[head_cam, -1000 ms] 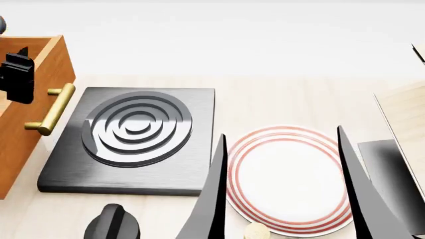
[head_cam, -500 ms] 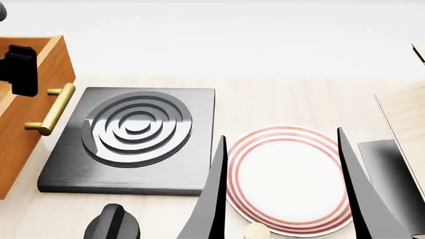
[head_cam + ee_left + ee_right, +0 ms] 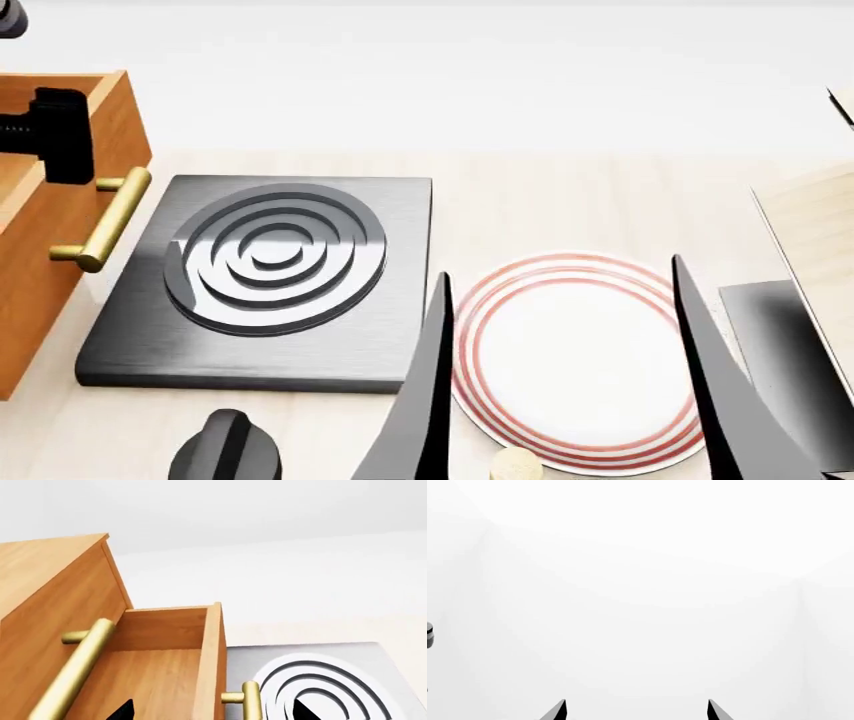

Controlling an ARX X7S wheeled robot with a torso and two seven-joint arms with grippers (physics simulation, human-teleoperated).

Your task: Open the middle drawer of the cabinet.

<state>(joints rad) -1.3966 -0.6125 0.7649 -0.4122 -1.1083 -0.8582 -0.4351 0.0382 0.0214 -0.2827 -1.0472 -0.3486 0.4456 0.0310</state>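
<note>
Middle drawer (image 3: 60, 215) stands pulled out from the cabinet (image 3: 47, 595) at the left edge of the head view, its brass bar handle (image 3: 104, 220) facing the stove plate (image 3: 267, 280) just beside it. Nearest the camera, the right gripper (image 3: 567, 380) hangs low over the red-ringed white plate (image 3: 574, 360), its two dark fingers (image 3: 424, 400) set wide apart with nothing between them. A dark knob (image 3: 227, 450) sits by the stove plate's near edge. Farther back and left, the left gripper (image 3: 54, 135) hovers above the open drawer, close to the handle yet not gripping it; its tips (image 3: 123, 711) show spread in the wrist view, holding nothing. A pale wooden box (image 3: 814, 240) lies at the far right on the light tabletop (image 3: 561, 200).
</note>
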